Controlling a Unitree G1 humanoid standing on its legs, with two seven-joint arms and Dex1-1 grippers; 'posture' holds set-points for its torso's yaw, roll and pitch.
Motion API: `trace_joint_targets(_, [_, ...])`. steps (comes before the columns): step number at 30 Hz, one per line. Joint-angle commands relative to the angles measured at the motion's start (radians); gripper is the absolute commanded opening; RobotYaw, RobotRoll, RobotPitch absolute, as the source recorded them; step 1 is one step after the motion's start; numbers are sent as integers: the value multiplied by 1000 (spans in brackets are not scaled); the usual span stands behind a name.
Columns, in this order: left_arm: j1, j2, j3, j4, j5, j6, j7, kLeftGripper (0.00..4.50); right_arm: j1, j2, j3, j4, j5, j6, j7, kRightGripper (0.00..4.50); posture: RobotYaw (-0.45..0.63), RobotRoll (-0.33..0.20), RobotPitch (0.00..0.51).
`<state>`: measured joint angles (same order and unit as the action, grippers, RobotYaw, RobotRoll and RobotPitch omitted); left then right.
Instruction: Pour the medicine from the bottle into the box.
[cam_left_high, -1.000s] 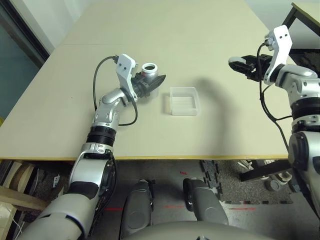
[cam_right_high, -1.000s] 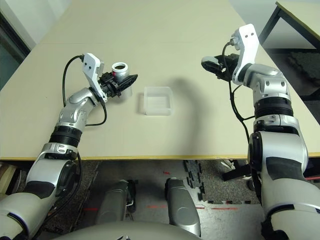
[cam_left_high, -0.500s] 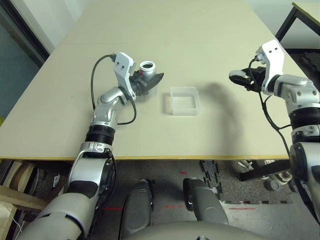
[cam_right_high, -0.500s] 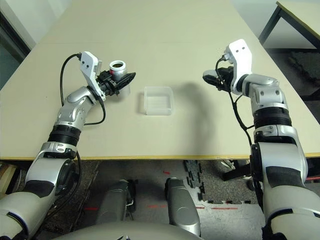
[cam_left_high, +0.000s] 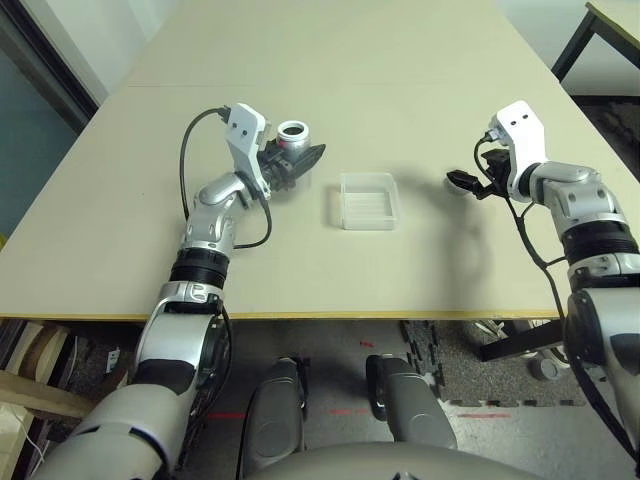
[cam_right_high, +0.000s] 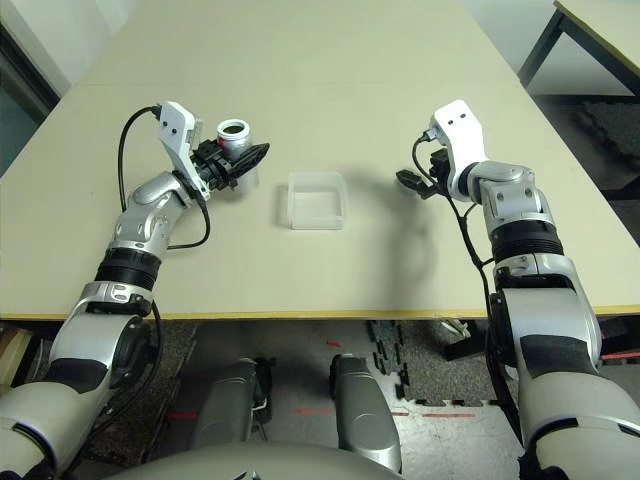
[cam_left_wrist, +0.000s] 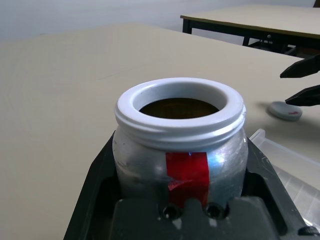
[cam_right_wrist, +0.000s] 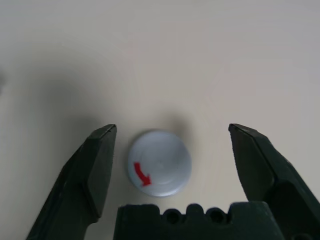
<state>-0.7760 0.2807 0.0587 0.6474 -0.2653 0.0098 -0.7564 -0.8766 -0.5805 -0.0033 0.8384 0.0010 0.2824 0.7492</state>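
My left gripper (cam_left_high: 298, 162) is shut on the bottle (cam_left_high: 294, 131), a silver one with a red mark (cam_left_wrist: 181, 150). It is held upright just over the table, left of the box, and its white-rimmed mouth is uncovered. The box (cam_left_high: 345, 204), a clear shallow tray, lies at the table's middle. To its right my right gripper (cam_left_high: 462, 183) hangs low over the table, open. The round grey cap (cam_right_wrist: 160, 169) lies flat on the table between its spread fingers (cam_right_wrist: 97, 165), touching neither.
The tan table (cam_left_high: 330, 60) stretches far behind the box. Its front edge (cam_left_high: 330, 316) runs just below my forearms. A second table (cam_left_high: 612, 18) with dark legs stands at the back right.
My right gripper has come down and leftward to the table and opened, leaving the cap lying on the surface. The left arm with the bottle has barely moved.
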Motion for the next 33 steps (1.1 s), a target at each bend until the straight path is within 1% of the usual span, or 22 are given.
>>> trace_joint_targets(1, [-21, 18, -18, 23, 31, 16, -16, 2664, 25, -41, 8, -59, 12, -16, 82, 4500, -99, 0, 140])
trace_joint_targets(6, [-59, 44, -46, 51, 66, 39, -40, 2664, 60, -130, 48, -131, -10, -43, 217, 4500, -106, 0, 137])
trace_joint_targets(9, [-78, 51, -54, 54, 68, 47, -64, 2664, 92, -175, 56, -194, 18, -41, 321, 4500, -110, 0, 133])
trace_joint_targets(11, [-85, 55, -60, 58, 74, 49, -75, 2664, 107, -186, 51, -224, 33, -36, 361, 4500, -114, 0, 131])
trace_joint_targets(14, [-111, 60, -68, 76, 83, 63, -94, 2664, 165, -198, 27, -323, 117, -20, 487, 4500, -118, 0, 127])
trace_joint_targets(16, [-124, 61, -68, 86, 84, 70, -101, 2664, 202, -194, 8, -385, 175, 7, 535, 4500, -121, 0, 125])
trace_joint_targets(19, [-131, 61, -68, 99, 85, 67, -113, 2664, 244, -188, -6, -458, 238, 41, 566, 4500, -125, 0, 124])
trace_joint_targets(25, [-139, 61, -72, 101, 83, 80, -146, 2664, 297, -170, -17, -531, 306, 59, 561, 4500, -130, 0, 116])
trace_joint_targets(33, [-157, 62, -75, 109, 94, 70, -148, 2664, 316, -148, -28, -541, 318, 62, 505, 4500, -134, 0, 111])
